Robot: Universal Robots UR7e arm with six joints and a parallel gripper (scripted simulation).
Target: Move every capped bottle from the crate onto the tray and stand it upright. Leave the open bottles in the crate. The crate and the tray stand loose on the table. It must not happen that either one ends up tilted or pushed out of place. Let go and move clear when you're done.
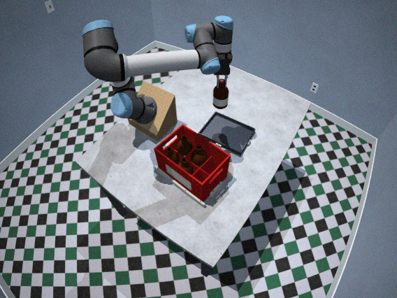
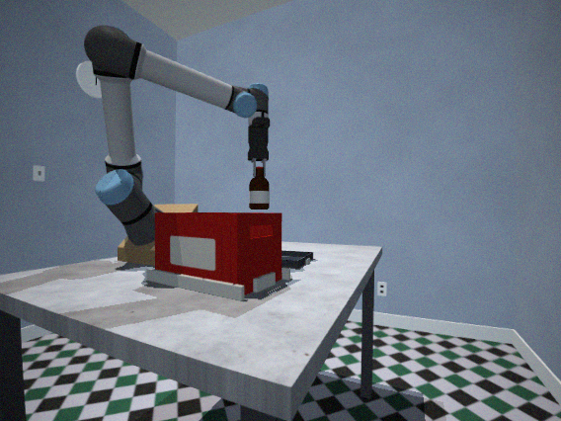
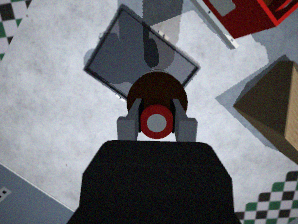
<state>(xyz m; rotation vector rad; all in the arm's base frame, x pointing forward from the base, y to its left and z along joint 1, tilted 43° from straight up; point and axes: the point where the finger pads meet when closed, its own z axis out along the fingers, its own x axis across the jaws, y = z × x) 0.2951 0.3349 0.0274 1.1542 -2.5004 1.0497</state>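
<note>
Bare test room: table, checkered floor

No legible text, brand or number is showing anywhere. The bottle at frame centre is carrying a blank white label; the crate below it is bearing a blank pale panel and an unreadable embossed mark.

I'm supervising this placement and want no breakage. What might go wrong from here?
The gripper pinches the capped bottle only at its neck, high above the table, so a slip would probably drop it hard. In the wrist view the bottle hangs over the near edge of the tray, not its middle; lowered here, it may land on the rim and tip, or nudge the loose tray.
</note>
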